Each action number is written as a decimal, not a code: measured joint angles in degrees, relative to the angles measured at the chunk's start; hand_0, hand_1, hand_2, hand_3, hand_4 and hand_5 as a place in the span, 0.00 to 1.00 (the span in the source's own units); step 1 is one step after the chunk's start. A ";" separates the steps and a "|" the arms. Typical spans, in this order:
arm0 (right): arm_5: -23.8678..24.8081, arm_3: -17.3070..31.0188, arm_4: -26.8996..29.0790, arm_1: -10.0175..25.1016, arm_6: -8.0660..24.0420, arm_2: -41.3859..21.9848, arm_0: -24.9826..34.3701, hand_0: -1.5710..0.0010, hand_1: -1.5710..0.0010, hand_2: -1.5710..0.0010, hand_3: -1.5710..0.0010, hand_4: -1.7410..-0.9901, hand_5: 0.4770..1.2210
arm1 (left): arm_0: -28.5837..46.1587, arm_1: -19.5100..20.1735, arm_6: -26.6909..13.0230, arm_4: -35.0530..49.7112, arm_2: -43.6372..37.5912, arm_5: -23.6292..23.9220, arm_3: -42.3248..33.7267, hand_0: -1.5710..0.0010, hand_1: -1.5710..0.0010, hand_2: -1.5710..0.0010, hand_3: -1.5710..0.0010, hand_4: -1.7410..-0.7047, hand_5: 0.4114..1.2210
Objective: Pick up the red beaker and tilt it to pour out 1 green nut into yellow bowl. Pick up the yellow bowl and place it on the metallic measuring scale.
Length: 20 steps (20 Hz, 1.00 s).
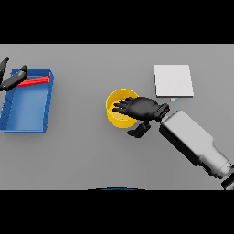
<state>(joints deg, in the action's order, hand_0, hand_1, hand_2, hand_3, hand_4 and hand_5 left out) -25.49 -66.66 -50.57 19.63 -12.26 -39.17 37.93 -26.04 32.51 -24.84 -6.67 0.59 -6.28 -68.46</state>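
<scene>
The red beaker lies on its side in the far end of a blue tray at the left of the grey counter. Its long axis runs nearly left to right across the tray, tilted slightly so the right end sits a little farther from the robot. Which end is the mouth cannot be told. No green nut can be made out.

The left hand shows at the far left edge, over the tray's far left corner. Its dark fingers reach toward the right, and their tips lie at the left end of the beaker. Whether they close on the beaker or only lie beside it cannot be told.

The yellow bowl stands upright near the middle of the counter, its opening facing up. The right hand comes in from the lower right and lies over the bowl's right rim. Its fingers stretch out fairly straight across the opening, pointing left, while the thumb hangs down just outside the bowl's near right wall. The hand is spread wide and does not clasp the bowl.

The metallic measuring scale, a pale square plate, lies flat beyond and to the right of the bowl, apart from it.
</scene>
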 measured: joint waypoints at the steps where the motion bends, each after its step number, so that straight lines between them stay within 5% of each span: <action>1: 0.06 0.87 -0.20 -0.34 0.21 -0.16 0.43 1.00 1.00 1.00 0.99 0.74 0.28 | -0.17 -0.03 0.09 -0.09 0.08 0.04 -0.06 1.00 1.00 1.00 1.00 0.91 0.36; 6: -1.00 2.61 -0.11 -2.17 1.59 -0.49 1.49 0.97 0.96 0.94 0.92 0.64 0.45 | 0.18 0.80 -0.58 -0.41 0.16 -0.46 -0.26 1.00 1.00 1.00 1.00 0.92 0.37; 8: -0.17 3.21 -0.57 -2.41 1.33 -0.62 1.82 0.71 0.74 0.78 0.79 0.50 0.65 | 0.09 0.90 -0.43 -0.49 0.16 -0.38 -0.43 1.00 1.00 1.00 1.00 0.92 0.37; 9: 0.52 3.50 -0.62 -1.92 0.09 -0.72 1.34 0.57 0.59 0.62 0.64 0.41 0.72 | 0.11 0.65 -0.27 -0.64 0.31 -0.27 -0.08 1.00 1.00 1.00 1.00 0.92 0.37; 12: -0.61 2.78 0.38 -1.67 -1.06 -0.40 1.67 0.29 0.30 0.32 0.44 0.22 0.85 | 0.23 0.41 0.16 -0.62 0.44 -0.24 -0.13 1.00 1.00 1.00 1.00 0.92 0.37; 14: -0.61 2.79 0.54 -1.05 -2.39 -0.83 1.81 0.19 0.19 0.24 0.35 0.14 0.91 | 0.56 0.83 0.70 -0.51 0.27 -0.54 -0.17 1.00 1.00 1.00 1.00 0.92 0.37; 20: -3.66 1.12 1.87 -0.76 0.71 -0.41 2.15 0.05 0.05 0.13 0.24 0.04 0.98 | 0.11 0.43 0.73 -0.37 0.31 -0.69 0.58 1.00 1.00 1.00 1.00 0.92 0.36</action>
<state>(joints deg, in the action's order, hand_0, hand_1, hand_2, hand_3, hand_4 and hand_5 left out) -29.15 -65.54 -48.69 18.87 -11.55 -39.57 40.08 -25.93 32.94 -24.11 -7.04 0.90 -6.96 -67.88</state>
